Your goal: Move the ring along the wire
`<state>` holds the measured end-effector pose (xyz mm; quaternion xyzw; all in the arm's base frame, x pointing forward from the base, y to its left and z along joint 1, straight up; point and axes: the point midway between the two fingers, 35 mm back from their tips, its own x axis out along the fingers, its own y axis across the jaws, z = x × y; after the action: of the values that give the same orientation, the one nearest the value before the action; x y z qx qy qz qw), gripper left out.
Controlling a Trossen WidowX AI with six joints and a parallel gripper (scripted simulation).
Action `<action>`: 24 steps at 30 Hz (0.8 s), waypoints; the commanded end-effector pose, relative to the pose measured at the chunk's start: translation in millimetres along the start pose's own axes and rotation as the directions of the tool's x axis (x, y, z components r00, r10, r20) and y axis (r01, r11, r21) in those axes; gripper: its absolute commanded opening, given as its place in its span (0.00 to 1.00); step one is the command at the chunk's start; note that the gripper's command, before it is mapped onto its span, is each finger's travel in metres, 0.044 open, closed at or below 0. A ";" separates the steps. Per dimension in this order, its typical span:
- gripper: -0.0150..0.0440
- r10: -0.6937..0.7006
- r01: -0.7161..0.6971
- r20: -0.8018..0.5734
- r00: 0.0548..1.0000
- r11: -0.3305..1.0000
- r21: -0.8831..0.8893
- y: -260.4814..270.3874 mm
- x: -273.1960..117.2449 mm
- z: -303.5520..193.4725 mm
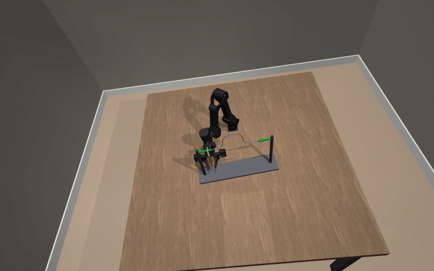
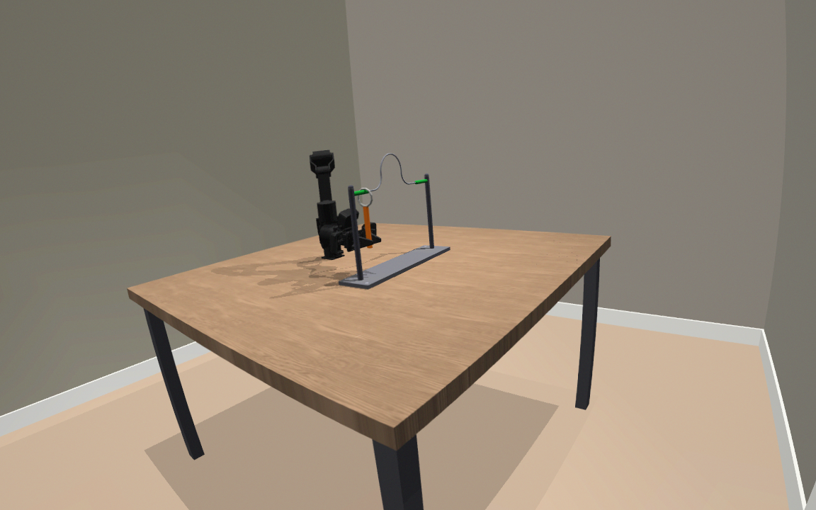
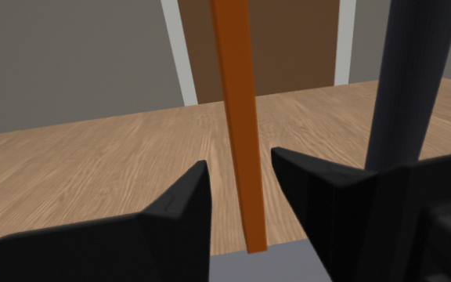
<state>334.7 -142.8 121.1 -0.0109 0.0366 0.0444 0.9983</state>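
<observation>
The ring (image 1: 208, 154) (image 2: 371, 198) hangs on the near green part (image 1: 202, 151) (image 2: 358, 193) beside the near post (image 1: 200, 163) (image 2: 355, 234) (image 3: 409, 86). Its orange handle (image 1: 210, 161) (image 2: 367, 222) (image 3: 241, 117) hangs down, slightly slanted in the wrist view. My gripper (image 1: 212, 168) (image 2: 375, 241) (image 3: 239, 162) is open, with the handle's lower part between its fingers. In the wrist view, gaps show on both sides of the handle. The far green part (image 1: 264, 139) (image 2: 421, 181) meets the far post (image 1: 271, 149) (image 2: 429, 212).
The thin grey wire (image 1: 234, 134) (image 2: 389, 154) arches high between the green parts. The grey base (image 1: 242, 168) (image 2: 398, 265) (image 3: 265, 266) lies below on the wooden table. The near post stands close beyond the right finger in the wrist view.
</observation>
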 end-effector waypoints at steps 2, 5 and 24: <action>0.53 -0.005 0.005 0.001 1.000 1.000 0.004 -0.8 0.2 0.2; 0.53 -0.005 0.005 0.001 1.000 1.000 0.004 -0.8 0.2 0.2; 0.00 0.000 0.000 0.000 1.000 1.000 0.000 0.0 0.0 0.0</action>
<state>334.8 -142.9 121.1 -0.0108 0.0366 0.0443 0.9983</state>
